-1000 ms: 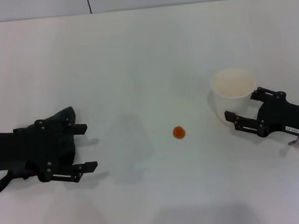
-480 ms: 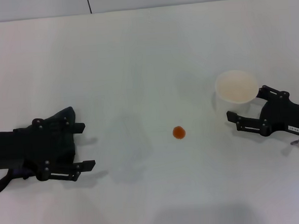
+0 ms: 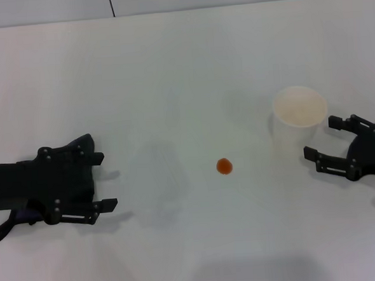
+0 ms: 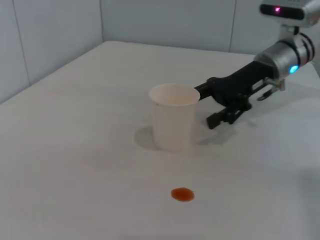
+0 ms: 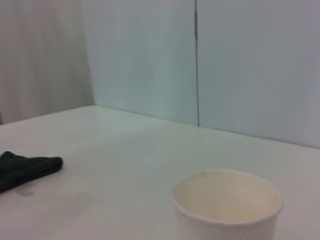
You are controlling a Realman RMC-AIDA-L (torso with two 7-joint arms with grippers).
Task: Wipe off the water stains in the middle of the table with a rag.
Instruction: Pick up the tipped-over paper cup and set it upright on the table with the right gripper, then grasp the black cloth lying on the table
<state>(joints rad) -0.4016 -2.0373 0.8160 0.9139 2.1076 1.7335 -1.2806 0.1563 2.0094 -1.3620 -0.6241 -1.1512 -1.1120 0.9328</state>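
Observation:
The water stain (image 3: pixel 224 166) is a small orange-red blot in the middle of the white table (image 3: pixel 170 65); it also shows in the left wrist view (image 4: pixel 182 194). The dark rag (image 3: pixel 81 146) lies at the left, mostly under my left arm, with a thin tail (image 3: pixel 1 233). The right wrist view shows the rag (image 5: pixel 27 168) flat on the table. My left gripper (image 3: pixel 104 180) is open above the rag's near end, left of the stain. My right gripper (image 3: pixel 321 137) is open at the far right, apart from the cup, and also shows in the left wrist view (image 4: pixel 209 106).
A translucent whitish cup (image 3: pixel 299 113) stands upright to the right of the stain, just left of my right gripper; it also shows in the left wrist view (image 4: pixel 173 117) and the right wrist view (image 5: pixel 226 202). A grey seamed wall runs along the table's far edge (image 3: pixel 111 4).
My right gripper has let go of the cup and drawn back to the right; the cup stays upright. My left gripper has shifted slightly left.

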